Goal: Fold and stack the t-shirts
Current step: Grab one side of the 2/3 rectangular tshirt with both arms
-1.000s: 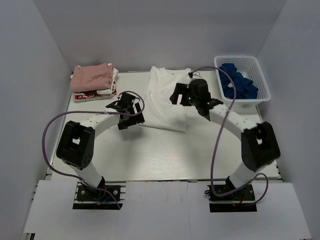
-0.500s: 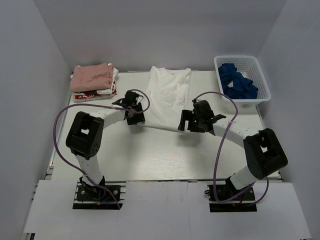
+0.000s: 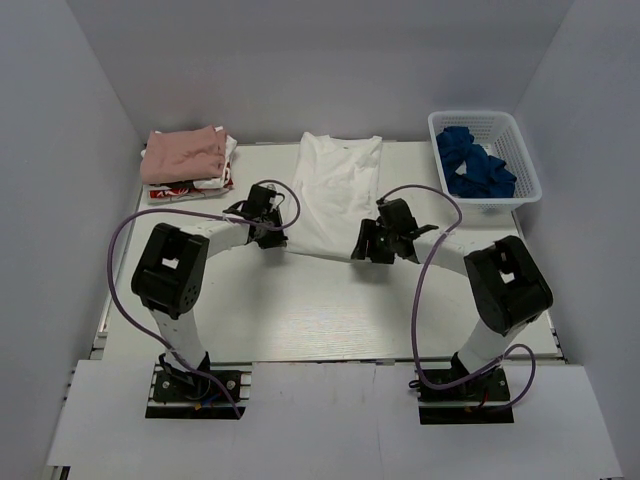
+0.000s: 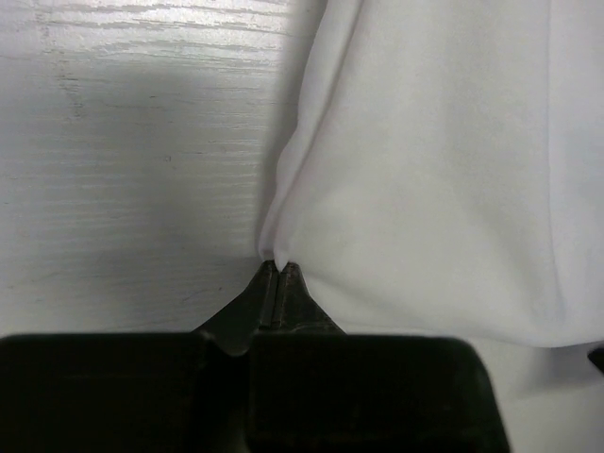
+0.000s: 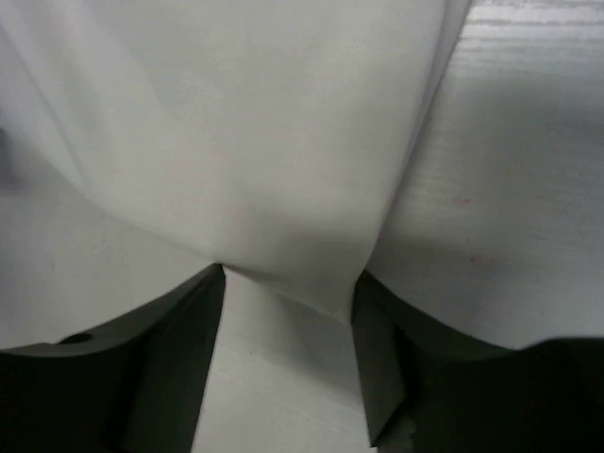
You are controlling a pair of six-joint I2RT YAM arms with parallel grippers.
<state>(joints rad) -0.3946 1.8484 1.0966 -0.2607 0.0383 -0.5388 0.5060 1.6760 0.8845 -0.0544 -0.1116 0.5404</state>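
A white t-shirt (image 3: 335, 185) lies flat, folded lengthwise, at the table's middle back. My left gripper (image 3: 268, 233) is at its near-left corner; in the left wrist view the gripper (image 4: 278, 267) is shut, pinching the t-shirt's (image 4: 425, 170) corner tip. My right gripper (image 3: 366, 246) is at the near-right corner. In the right wrist view it (image 5: 288, 283) stands open, the two fingers (image 5: 377, 359) apart with the white hem (image 5: 293, 189) between them. A dusty-pink t-shirt (image 3: 183, 152) lies folded on a white-and-red printed one (image 3: 190, 188) at the back left.
A white plastic basket (image 3: 520, 150) holding blue cloths (image 3: 475, 165) stands at the back right. Grey walls close in the table on three sides. Purple cables loop over both arms.
Both grippers came down to the white t-shirt's near hem. The left one shut on the corner. The right one came forward from farther back above the t-shirt and its jaws narrowed around the hem.
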